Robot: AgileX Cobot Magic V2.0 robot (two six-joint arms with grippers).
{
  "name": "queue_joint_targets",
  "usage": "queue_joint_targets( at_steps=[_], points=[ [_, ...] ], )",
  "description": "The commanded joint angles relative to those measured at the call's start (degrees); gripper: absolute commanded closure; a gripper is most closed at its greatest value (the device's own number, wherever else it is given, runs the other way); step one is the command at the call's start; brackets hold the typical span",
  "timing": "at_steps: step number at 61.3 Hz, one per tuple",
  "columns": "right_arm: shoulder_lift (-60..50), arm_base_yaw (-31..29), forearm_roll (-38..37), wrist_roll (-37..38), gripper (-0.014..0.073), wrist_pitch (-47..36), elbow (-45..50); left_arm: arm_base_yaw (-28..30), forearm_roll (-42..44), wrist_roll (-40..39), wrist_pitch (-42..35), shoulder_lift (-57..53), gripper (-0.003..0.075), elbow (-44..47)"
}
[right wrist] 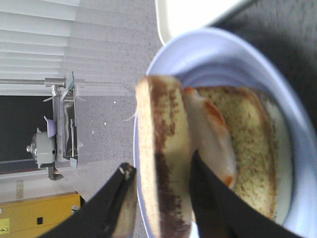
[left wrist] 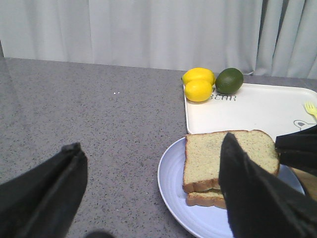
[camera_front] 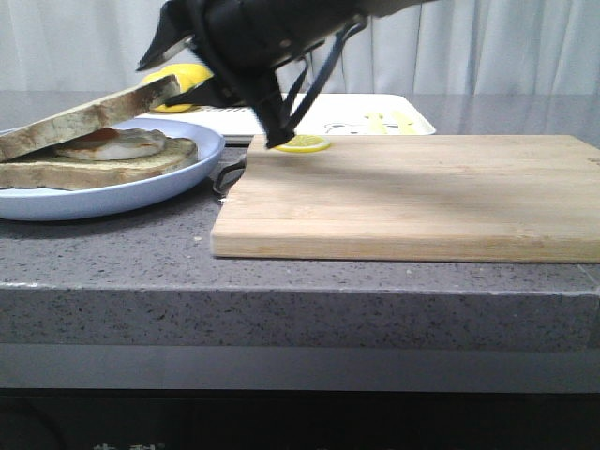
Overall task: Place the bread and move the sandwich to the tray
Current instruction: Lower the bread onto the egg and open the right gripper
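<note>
The bread [camera_front: 84, 117] leans tilted over the egg-topped lower slice [camera_front: 94, 171] on the pale-blue plate [camera_front: 141, 192], its right end raised. My right gripper [camera_front: 171, 86] is shut on that raised end. In the right wrist view its fingers [right wrist: 161, 163] straddle the bread [right wrist: 163, 148], beside the egg [right wrist: 208, 134]. My left gripper [left wrist: 151, 144] is open and empty above the counter, left of the plate [left wrist: 173, 183], and it is out of the front view. The white tray [camera_front: 375, 117] lies behind the plate and shows in the left wrist view [left wrist: 247, 111].
A wooden cutting board [camera_front: 412, 197] fills the right of the counter, with a lemon slice [camera_front: 302, 143] at its back left corner. Two lemons [left wrist: 198, 84] and a lime [left wrist: 229, 80] sit at the tray's far corner. A yellow fork [left wrist: 311, 108] lies on the tray.
</note>
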Motion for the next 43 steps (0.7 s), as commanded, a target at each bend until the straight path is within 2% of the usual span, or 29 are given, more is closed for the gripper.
queue_joint_targets(
  at_steps=[1, 10, 30, 43],
  points=[
    [-5.3, -1.8, -2.5, -0.4, 0.0292, 3.4, -1.7, 0.1, -0.5, -0.3, -5.1, 0.8, 0.0176, -1.5],
    [-8.6, -4.3, -9.7, -0.4, 0.0292, 5.8, -1.7, 0.1, -0.5, -0.3, -5.2, 0.8, 0.0176, -1.5],
    [-21.2, -7.3, -38.3, -0.4, 0.0293, 18.3, -1.7, 0.1, -0.5, -0.3, -5.4, 0.8, 0.0176, -1.5],
    [-31.3, -7.3, -52.1, -0.4, 0.0293, 24.8, -1.7, 0.1, -0.5, -0.3, -5.3, 0.8, 0.0176, -1.5]
  ],
)
